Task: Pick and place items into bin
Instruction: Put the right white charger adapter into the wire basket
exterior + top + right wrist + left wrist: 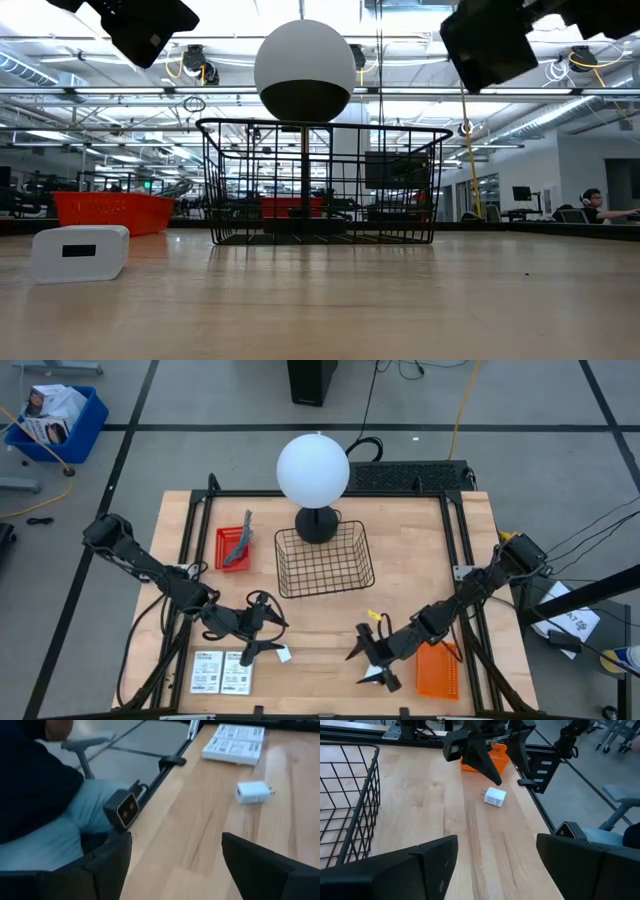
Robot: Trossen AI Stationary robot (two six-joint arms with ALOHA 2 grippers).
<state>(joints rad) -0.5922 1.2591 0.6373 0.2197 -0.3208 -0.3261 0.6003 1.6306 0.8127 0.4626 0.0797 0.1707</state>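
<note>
Hovering released left gripper (262, 628), released right gripper (375, 658), printed cards (222, 672) text unreadable

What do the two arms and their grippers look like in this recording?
Both arms are dark, jointed and slim, with black cables trailing from their bases. The left gripper and right gripper each end in two pointed black fingers. In the wrist views the fingers are broad, flat, matte black wedges.
</note>
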